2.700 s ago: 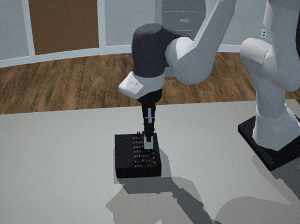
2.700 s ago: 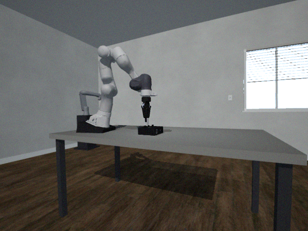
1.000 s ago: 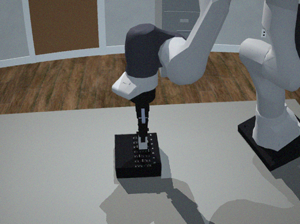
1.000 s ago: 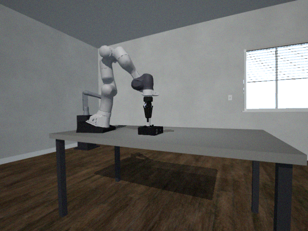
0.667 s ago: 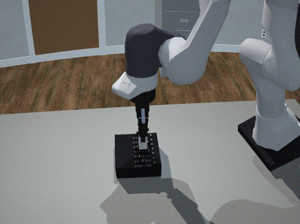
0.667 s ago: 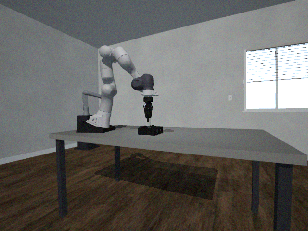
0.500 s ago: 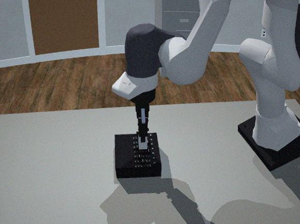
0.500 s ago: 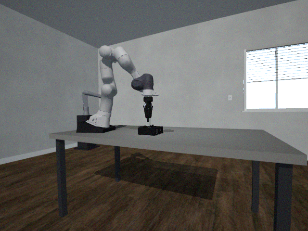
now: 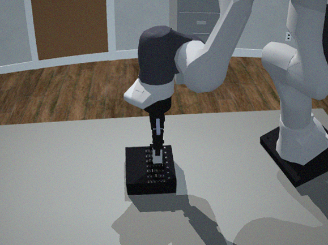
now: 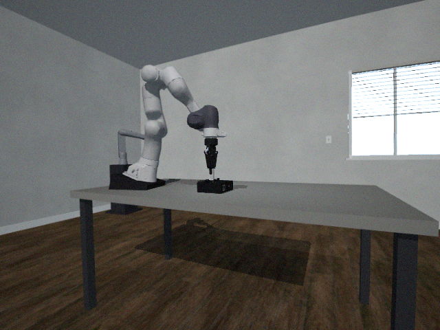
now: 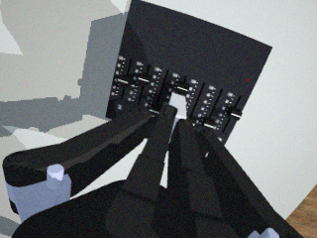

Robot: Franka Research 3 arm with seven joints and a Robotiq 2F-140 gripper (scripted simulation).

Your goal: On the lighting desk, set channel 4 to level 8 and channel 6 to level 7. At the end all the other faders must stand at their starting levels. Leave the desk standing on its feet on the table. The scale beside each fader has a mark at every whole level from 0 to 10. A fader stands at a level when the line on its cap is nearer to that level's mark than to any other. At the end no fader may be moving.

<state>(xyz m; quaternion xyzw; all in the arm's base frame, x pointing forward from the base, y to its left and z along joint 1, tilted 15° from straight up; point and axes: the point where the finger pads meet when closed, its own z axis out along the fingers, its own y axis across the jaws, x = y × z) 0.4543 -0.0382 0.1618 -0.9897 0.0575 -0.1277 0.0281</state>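
Observation:
The lighting desk (image 9: 149,169) is a small black box standing flat on the grey table, with a row of several faders (image 9: 157,168) along its right part. It also shows in the exterior view (image 10: 214,185) and in the wrist view (image 11: 192,73). My gripper (image 9: 157,153) (image 11: 174,105) points straight down with its fingers shut together, the tips at the fader row near the middle faders. The cap at the tips shows just beyond them in the wrist view. The fader levels are too small to read.
The robot's black base (image 9: 303,154) stands on the table to the right of the desk. The arm's shadow falls on the table in front of the desk. The table edge (image 10: 248,209) lies well away from the desk.

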